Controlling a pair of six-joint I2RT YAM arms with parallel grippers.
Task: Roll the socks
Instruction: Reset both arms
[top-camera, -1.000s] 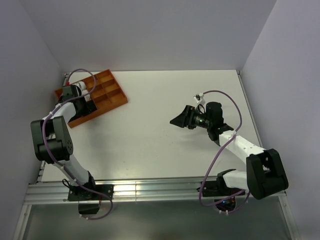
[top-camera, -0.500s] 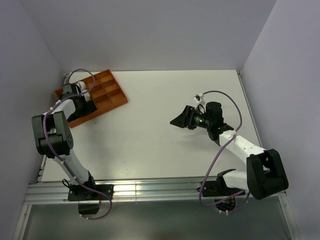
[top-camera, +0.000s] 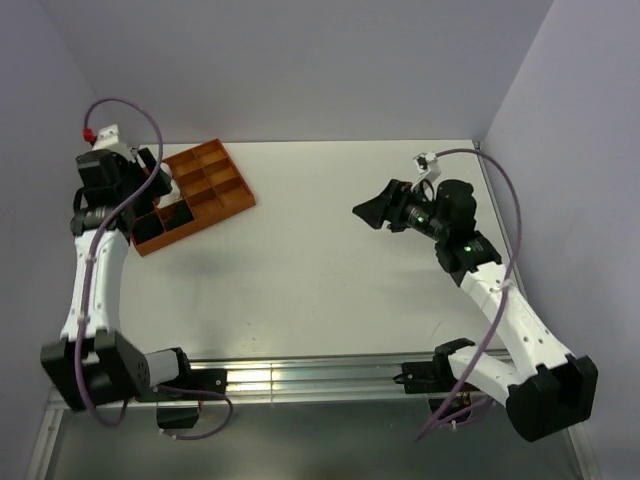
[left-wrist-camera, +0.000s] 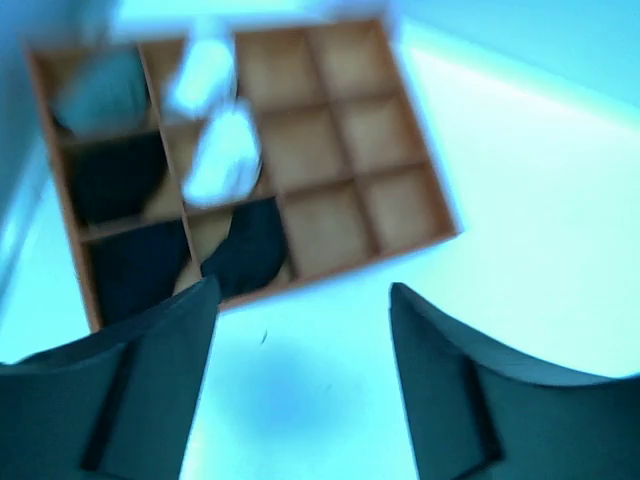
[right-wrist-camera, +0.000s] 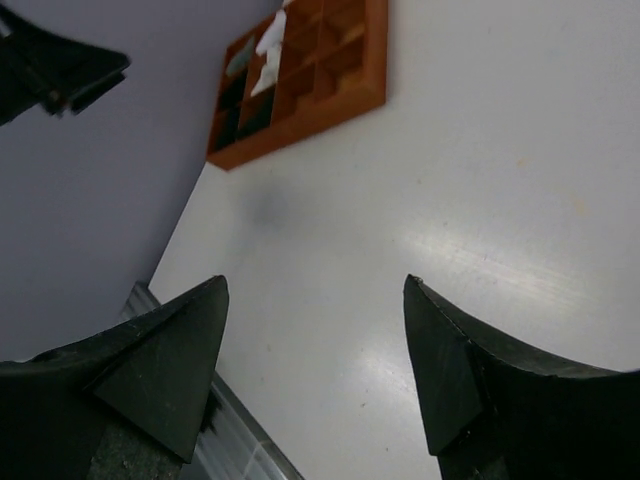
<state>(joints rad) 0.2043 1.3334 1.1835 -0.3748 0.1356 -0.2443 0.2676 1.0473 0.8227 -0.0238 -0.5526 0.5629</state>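
Socks (left-wrist-camera: 222, 150) lie rolled in an orange divider tray (top-camera: 225, 192) at the far left of the counter (top-camera: 300, 270). Tray count: one, with twelve compartments, four by three. The two columns toward the left wall are occupied by two white rolls, three dark ones and one paler roll; blur prevents finer detail. Left tool (left-wrist-camera: 300, 290) hangs over the tray's left end, fingers wide, holding nothing; its arm masks part of the tray from above. Right tool (right-wrist-camera: 315, 285), also wide and holding nothing, sits well apart over the counter's right half, facing the tray. Counter white, faintly glossy. Pale lilac walls (top-camera: 300, 60) on three sides. Metal rail (top-camera: 300, 378) along the near edge. Arms: two.
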